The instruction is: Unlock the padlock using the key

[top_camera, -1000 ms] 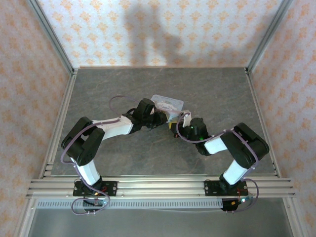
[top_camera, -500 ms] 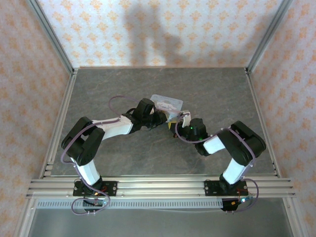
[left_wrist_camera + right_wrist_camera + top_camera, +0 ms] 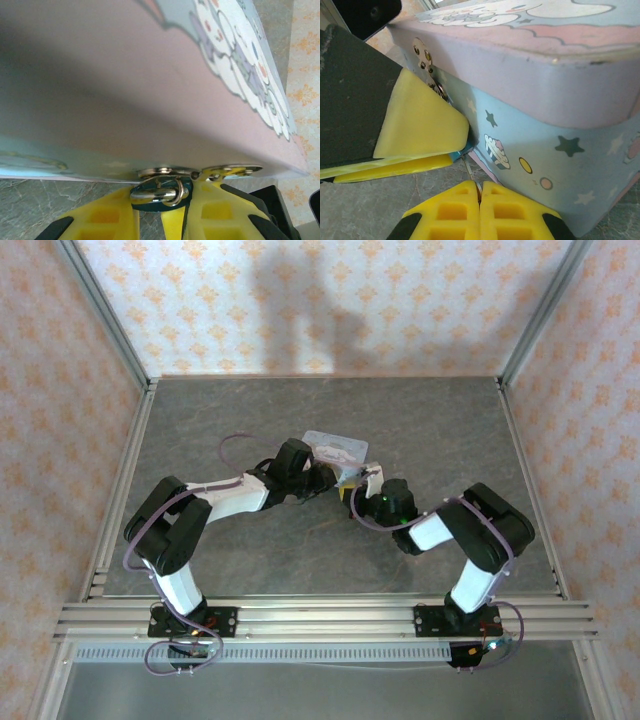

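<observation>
The teal padlock (image 3: 161, 196) hangs by its silver shackle (image 3: 172, 190) from the hasp on the front of the pale blue cartoon tin (image 3: 150, 90). My left gripper (image 3: 160, 202) is shut on the padlock's body, one yellow finger on each side. In the right wrist view, my right gripper (image 3: 480, 192) is shut on the thin silvery key (image 3: 469, 170). The key's shaft runs up to the teal edge of the padlock (image 3: 463, 150), under the left gripper's yellow finger (image 3: 420, 130). From above, both grippers (image 3: 335, 480) (image 3: 356, 496) meet at the tin's (image 3: 338, 450) near edge.
The tin stands mid-table on the grey stone-patterned top (image 3: 250, 420). Patterned walls and aluminium posts (image 3: 105, 315) close in the left, right and back. A rail (image 3: 320, 615) runs along the near edge by the arm bases.
The right arm has edged a little to the left, toward the padlock and the left gripper. The left arm has held its place.
</observation>
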